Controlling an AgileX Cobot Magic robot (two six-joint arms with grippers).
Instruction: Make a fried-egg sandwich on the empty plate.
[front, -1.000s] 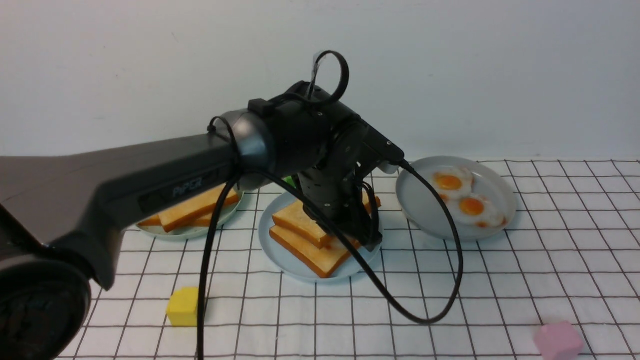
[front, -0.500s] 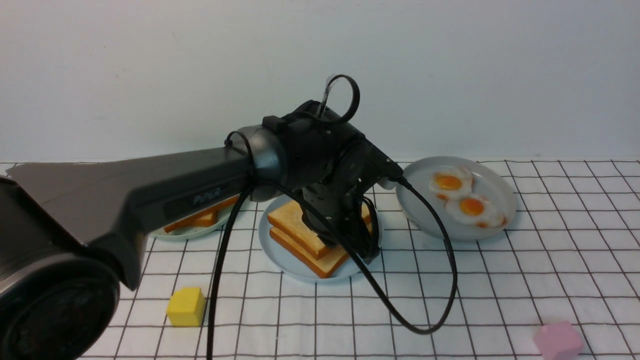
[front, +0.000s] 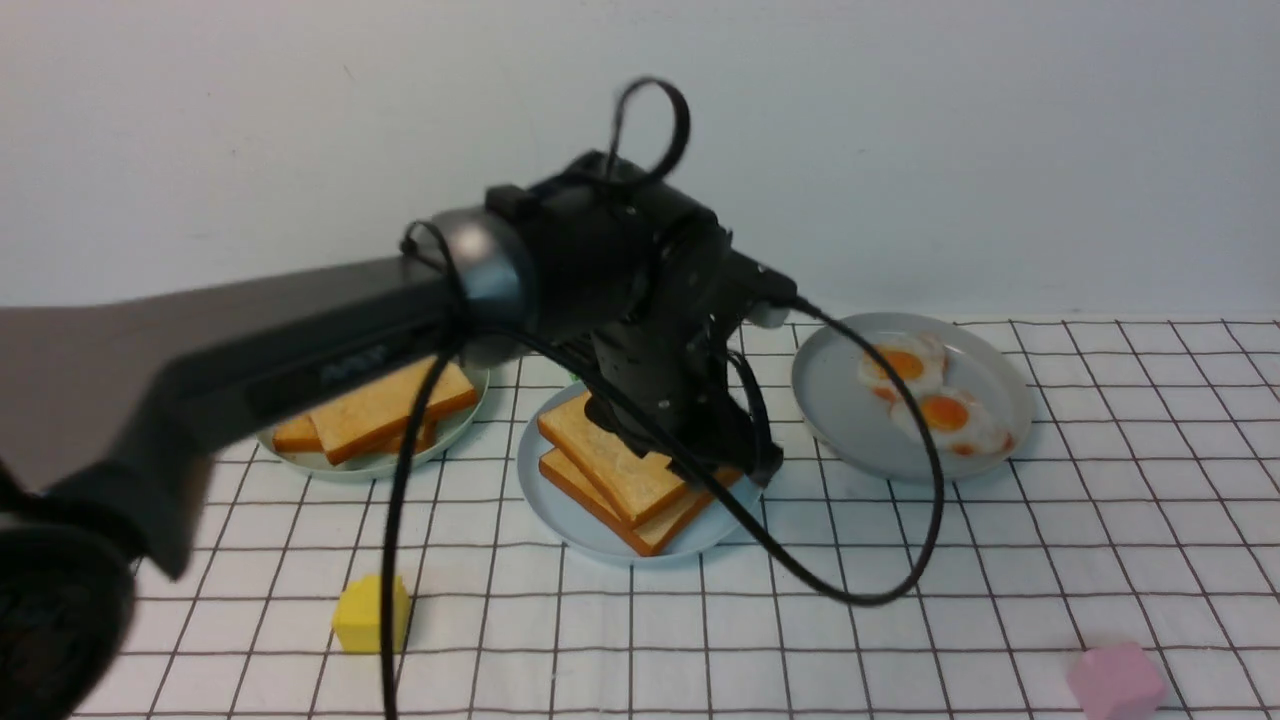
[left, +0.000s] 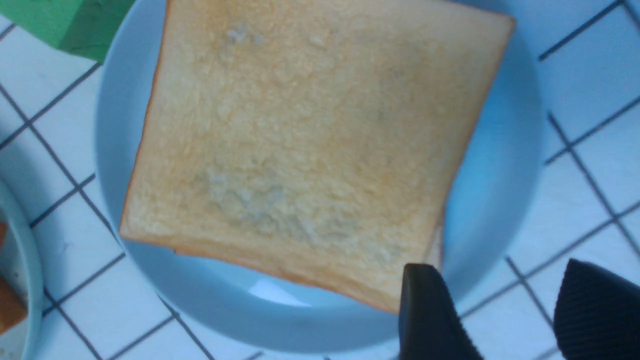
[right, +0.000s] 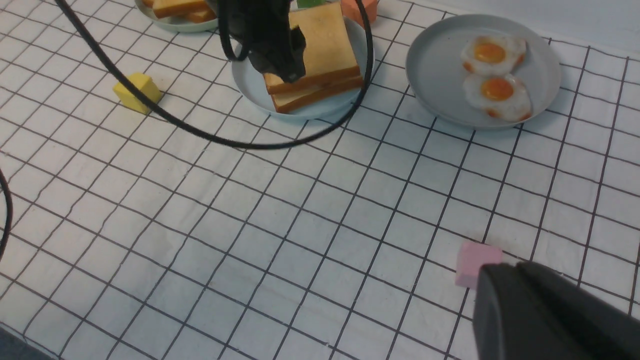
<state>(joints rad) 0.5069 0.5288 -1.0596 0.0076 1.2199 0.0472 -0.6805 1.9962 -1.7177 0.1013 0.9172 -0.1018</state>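
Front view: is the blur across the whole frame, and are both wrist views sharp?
Front view: only the left arm is smeared, worst at lower left; the fried eggs and grid cloth are crisp. Left wrist view: the top toast is slightly soft with a blue cast. Right wrist view: sharp, except the right gripper, a dark defocused mass.

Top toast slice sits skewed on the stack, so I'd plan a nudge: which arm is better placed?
Left. The left gripper hangs open over the top toast slice on the blue plate; the right gripper sits far off, by the pink block.
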